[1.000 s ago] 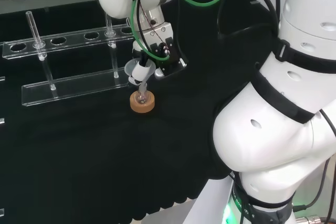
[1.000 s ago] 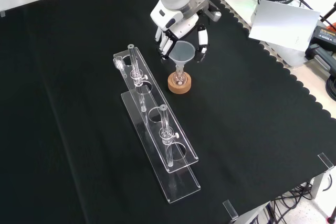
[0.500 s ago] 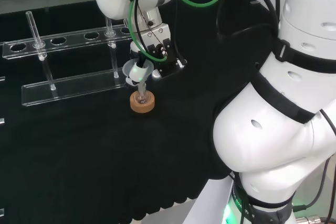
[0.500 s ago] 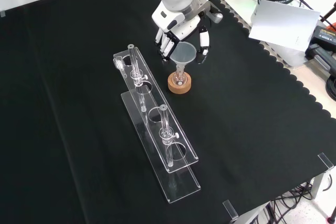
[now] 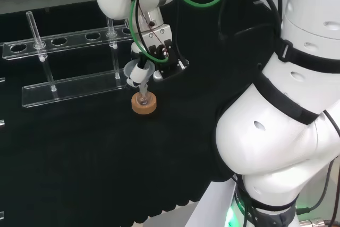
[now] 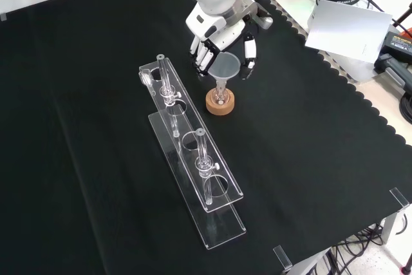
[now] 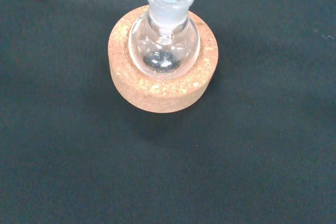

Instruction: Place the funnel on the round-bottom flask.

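Hand [image 6: 222,33] curled round funnel [image 6: 224,67], stem down in neck of round-bottom flask [image 7: 164,43]. Flask upright in cork ring [image 6: 219,102], at 3 o'clock from clear rack [image 6: 193,172] on worktop [image 6: 309,159], front view.

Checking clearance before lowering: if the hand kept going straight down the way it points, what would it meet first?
Probably the round-bottom glass flask on its cork ring stand: the hand holds the clear funnel above it, stem at the neck. Depth is uncertain.

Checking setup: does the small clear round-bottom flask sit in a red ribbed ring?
No, the clear round-bottom flask sits in a tan cork ring.
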Robot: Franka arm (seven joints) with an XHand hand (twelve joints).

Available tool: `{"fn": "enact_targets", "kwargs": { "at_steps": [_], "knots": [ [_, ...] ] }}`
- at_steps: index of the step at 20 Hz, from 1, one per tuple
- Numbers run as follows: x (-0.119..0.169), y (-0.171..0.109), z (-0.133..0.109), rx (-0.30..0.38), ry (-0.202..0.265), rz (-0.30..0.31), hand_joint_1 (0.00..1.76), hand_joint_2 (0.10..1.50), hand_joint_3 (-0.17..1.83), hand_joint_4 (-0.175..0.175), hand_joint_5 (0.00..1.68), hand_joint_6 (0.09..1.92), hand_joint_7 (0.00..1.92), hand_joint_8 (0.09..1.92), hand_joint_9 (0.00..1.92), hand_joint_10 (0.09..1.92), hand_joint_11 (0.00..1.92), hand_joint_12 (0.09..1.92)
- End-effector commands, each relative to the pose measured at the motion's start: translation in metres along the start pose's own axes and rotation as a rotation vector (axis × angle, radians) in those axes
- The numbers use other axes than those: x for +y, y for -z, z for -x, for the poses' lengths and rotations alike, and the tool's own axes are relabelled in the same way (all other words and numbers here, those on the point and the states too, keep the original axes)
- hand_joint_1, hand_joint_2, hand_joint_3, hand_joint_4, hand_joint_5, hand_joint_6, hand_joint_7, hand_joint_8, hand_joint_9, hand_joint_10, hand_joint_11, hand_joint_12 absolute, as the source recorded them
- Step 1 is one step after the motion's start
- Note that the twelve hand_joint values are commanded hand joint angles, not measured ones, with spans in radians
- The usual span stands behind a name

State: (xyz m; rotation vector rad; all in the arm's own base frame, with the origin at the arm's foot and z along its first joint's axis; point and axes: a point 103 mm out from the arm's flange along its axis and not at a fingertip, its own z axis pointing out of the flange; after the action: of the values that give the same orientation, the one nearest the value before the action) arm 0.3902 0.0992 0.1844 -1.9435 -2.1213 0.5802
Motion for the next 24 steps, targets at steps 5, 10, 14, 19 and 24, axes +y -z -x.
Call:
{"fn": "enact_targets", "kwargs": {
  "at_steps": [5, 10, 14, 19, 24],
  "knots": [
    [0.0019, -0.0018, -0.0024, -0.004, 0.005, 0.003, 0.68, 0.79, 0.55, -0.034, 0.52, 0.67, 0.5, 0.73, 0.85, 0.48, 0.6, 1.25],
    [0.0027, -0.0018, -0.0038, -0.012, -0.001, 0.002, 0.68, 0.79, 0.55, -0.036, 0.52, 0.67, 0.49, 0.73, 0.84, 0.49, 0.6, 1.25],
    [0.0022, -0.0022, -0.0009, 0.0, 0.001, 0.01, 0.68, 0.79, 0.55, -0.038, 0.51, 0.66, 0.48, 0.73, 0.84, 0.49, 0.59, 1.25],
    [0.0014, -0.0021, -0.0052, -0.007, -0.006, 0.009, 0.67, 0.77, 0.55, -0.04, 0.48, 0.64, 0.47, 0.73, 0.83, 0.5, 0.59, 1.25],
    [-0.0009, -0.0034, 0.0005, 0.0, -0.004, 0.005, 0.66, 0.73, 0.55, -0.046, 0.43, 0.55, 0.44, 0.74, 0.78, 0.53, 0.56, 1.26]
  ]
}}
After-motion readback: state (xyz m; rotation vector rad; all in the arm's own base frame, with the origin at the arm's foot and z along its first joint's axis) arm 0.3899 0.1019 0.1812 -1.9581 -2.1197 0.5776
